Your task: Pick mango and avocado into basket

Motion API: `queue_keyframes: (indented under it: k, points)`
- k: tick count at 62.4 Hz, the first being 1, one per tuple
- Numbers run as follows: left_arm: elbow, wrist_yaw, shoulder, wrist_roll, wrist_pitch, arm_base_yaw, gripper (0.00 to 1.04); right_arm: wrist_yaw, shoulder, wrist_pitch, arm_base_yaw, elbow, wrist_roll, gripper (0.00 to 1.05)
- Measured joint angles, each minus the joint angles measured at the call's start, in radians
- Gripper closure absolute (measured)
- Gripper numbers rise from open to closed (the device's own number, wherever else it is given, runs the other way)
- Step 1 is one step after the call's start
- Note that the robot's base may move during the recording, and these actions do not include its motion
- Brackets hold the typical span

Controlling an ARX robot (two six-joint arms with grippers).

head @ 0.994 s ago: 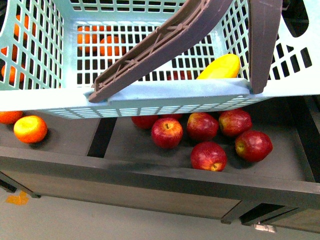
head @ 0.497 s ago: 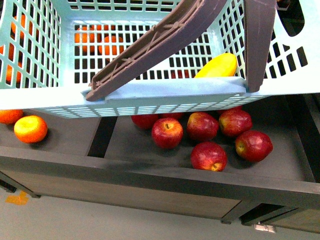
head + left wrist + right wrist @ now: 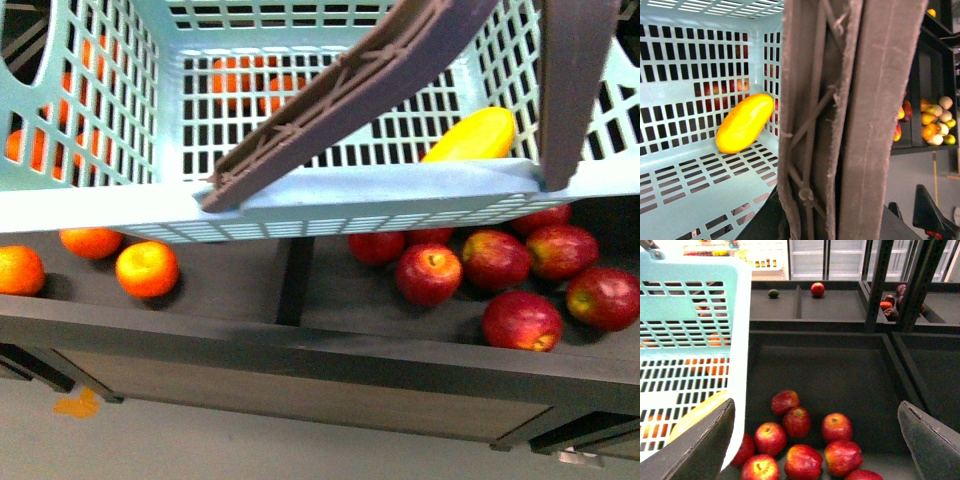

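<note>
The light teal basket hangs in front of me and fills the top of the front view. Its brown handles are swung up. My left gripper is shut on the handles, which hide its fingers. The yellow mango lies inside the basket, against a wall, and also shows in the left wrist view. My right gripper is open and empty beside the basket, above red apples. The small dark green avocado lies on a far shelf.
Red apples lie in a dark shelf bin under the basket, also in the right wrist view. Oranges lie in the bin to the left, past a divider. A red apple sits near the avocado. Dark posts stand at the right.
In the front view the shelf, apples and oranges have slid right, and the basket with the mango a little right. More oranges have come into view at the left.
</note>
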Motion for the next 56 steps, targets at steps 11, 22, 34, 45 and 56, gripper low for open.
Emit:
queue_keyframes:
  k: [11, 22, 34, 45, 56]
  points:
    - [0.000, -0.011, 0.000, 0.007, 0.000, 0.009, 0.88, 0.000, 0.001, 0.000, 0.000, -0.001, 0.000, 0.09]
    - [0.000, 0.008, 0.000, 0.005, 0.000, 0.007, 0.88, -0.001, 0.000, 0.000, 0.000, -0.002, 0.000, 0.09]
    - [0.000, 0.011, 0.000, 0.003, 0.000, 0.006, 0.88, -0.002, 0.000, 0.000, 0.000, -0.002, 0.000, 0.09]
    - [0.000, -0.002, 0.000, 0.003, 0.000, 0.007, 0.88, -0.002, -0.001, 0.000, 0.000, -0.003, 0.000, 0.09]
    - [0.000, -0.003, 0.000, 0.005, 0.000, 0.008, 0.88, -0.003, 0.001, 0.000, 0.000, -0.004, 0.000, 0.09]
